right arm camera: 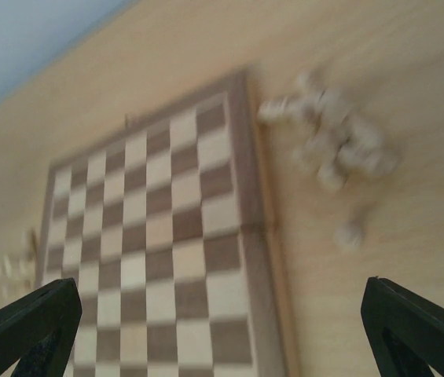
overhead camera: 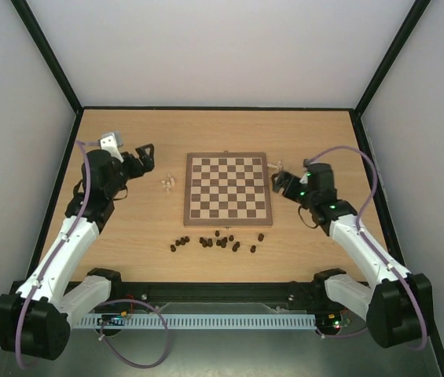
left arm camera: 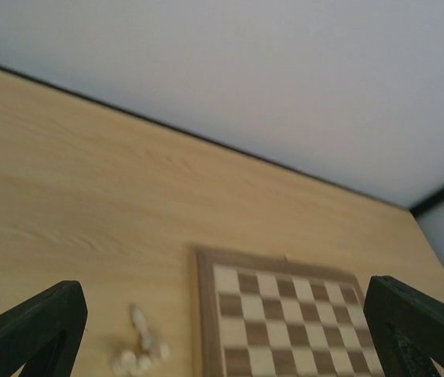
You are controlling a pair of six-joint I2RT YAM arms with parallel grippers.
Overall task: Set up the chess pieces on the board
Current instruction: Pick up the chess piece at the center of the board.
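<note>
The board (overhead camera: pixel 227 188) lies in the middle of the table with no pieces on its squares. Dark chess pieces (overhead camera: pixel 218 241) are scattered on the table in front of it. A small heap of pale chess pieces (overhead camera: pixel 168 184) lies left of the board, and another pale heap (overhead camera: pixel 277 166) lies at its right edge. My left gripper (overhead camera: pixel 147 155) hovers open and empty, left of the board and beyond the left heap. My right gripper (overhead camera: pixel 278 182) stands open and empty beside the right heap. The left wrist view shows the board (left arm camera: pixel 284 314) and pale pieces (left arm camera: pixel 139 349). The right wrist view shows the board (right arm camera: pixel 159 236) and pale pieces (right arm camera: pixel 335 137), blurred.
White walls with black frame bars (overhead camera: pixel 76 110) close in the table on the left, the right and the far side. A black rail (overhead camera: pixel 222 294) with the arm bases runs along the near edge. Purple cables (overhead camera: pixel 363 169) loop off both arms.
</note>
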